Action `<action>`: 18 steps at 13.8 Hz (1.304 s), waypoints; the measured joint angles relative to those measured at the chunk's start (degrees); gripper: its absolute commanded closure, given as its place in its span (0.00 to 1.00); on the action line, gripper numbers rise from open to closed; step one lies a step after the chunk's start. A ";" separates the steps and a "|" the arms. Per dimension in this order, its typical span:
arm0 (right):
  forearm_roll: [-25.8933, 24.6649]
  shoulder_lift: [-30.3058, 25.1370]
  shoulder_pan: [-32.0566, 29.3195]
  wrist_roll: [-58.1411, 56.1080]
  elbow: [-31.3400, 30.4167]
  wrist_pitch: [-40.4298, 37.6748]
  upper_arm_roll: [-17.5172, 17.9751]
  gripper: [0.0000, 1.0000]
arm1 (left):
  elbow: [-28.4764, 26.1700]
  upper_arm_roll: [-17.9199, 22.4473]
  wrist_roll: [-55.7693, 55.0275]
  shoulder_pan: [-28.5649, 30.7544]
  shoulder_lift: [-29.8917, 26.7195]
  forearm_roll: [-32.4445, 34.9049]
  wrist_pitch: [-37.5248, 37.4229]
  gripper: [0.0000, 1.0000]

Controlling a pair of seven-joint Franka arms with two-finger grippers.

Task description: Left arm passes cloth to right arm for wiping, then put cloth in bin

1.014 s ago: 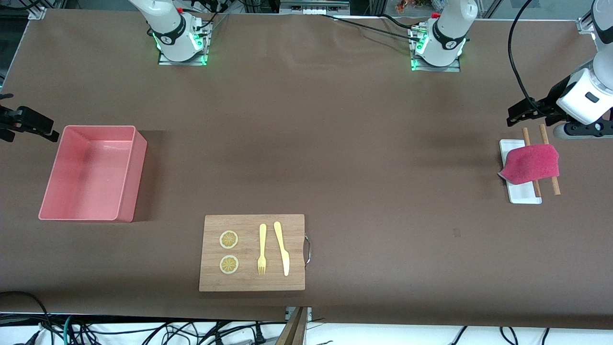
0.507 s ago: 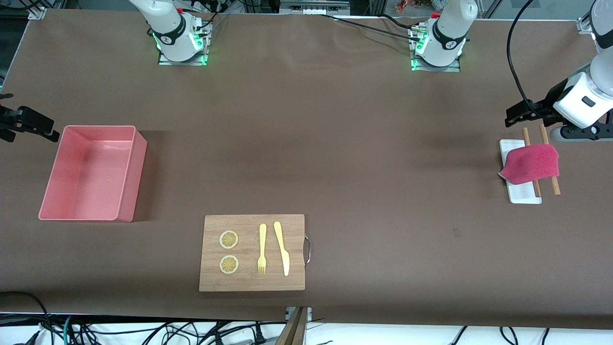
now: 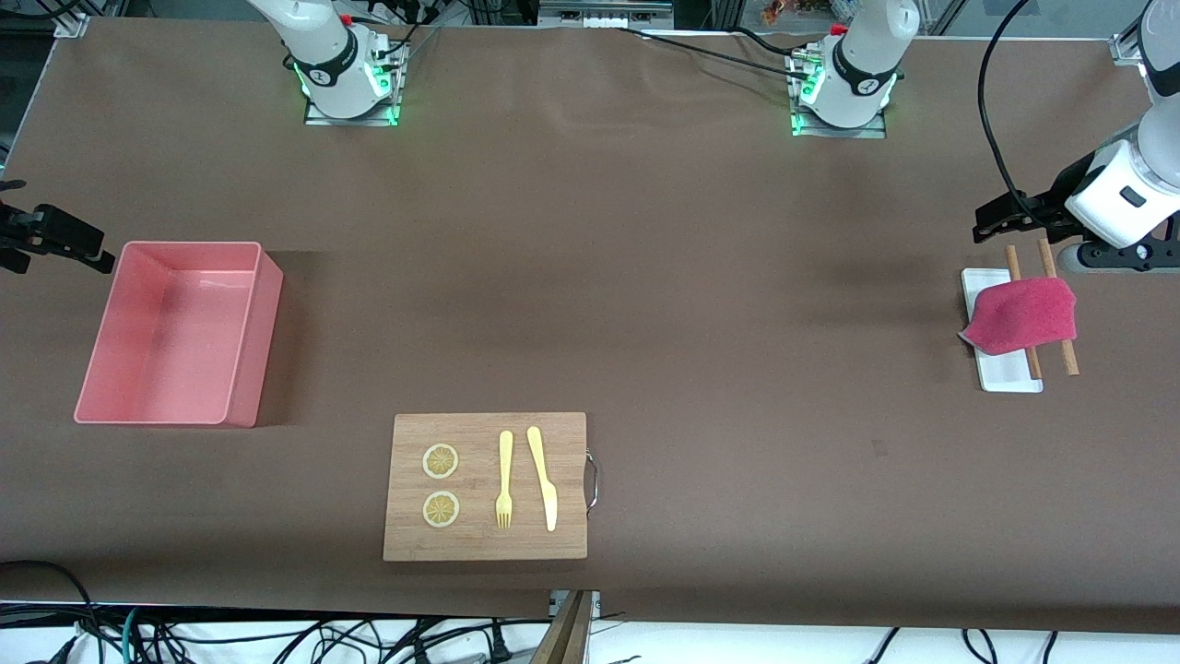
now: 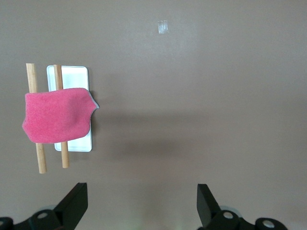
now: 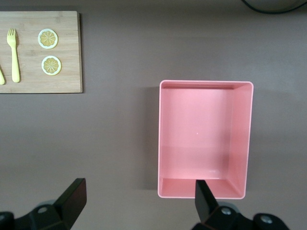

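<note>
The crimson-pink cloth (image 3: 1021,316) lies draped over two wooden sticks (image 3: 1067,355) on a small white tray (image 3: 1007,373) at the left arm's end of the table. My left gripper (image 3: 988,221) hangs open and empty in the air just off the sticks' ends. In the left wrist view the cloth (image 4: 56,115) sits well away from the open left gripper (image 4: 142,203). The salmon-pink bin (image 3: 249,341) stands empty at the right arm's end. My right gripper (image 3: 92,251) waits open and empty by the bin's corner, and the bin (image 5: 240,139) shows in the right wrist view above the right gripper (image 5: 139,201).
A wooden cutting board (image 3: 484,486) lies near the table's front edge, between bin and tray. It carries two lemon slices (image 3: 441,461), a yellow fork (image 3: 504,480) and a yellow knife (image 3: 544,475). The left arm's black cable (image 3: 991,120) loops above the tray.
The left arm's wrist has stayed nearly in place. The cloth, the bin and the right arm have not moved.
</note>
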 measured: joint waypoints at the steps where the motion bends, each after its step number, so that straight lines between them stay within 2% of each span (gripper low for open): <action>1: 0.00 0.00 0.00 0.00 0.00 0.00 0.00 0.00 | 0.00 0.04 0.27 0.07 0.00 0.00 -0.01 0.00; 12: 0.02 0.00 0.18 0.00 0.00 0.39 0.00 0.00 | 0.16 0.08 1.94 1.17 0.48 0.00 -0.03 0.00; 15: 0.02 0.00 0.20 0.00 0.00 0.44 0.00 0.00 | 1.07 0.18 8.26 3.80 1.60 0.00 0.11 0.00; 18: 0.02 0.00 0.21 0.00 0.00 0.45 0.00 0.00 | 3.04 0.31 19.04 8.56 3.90 -0.11 0.81 0.00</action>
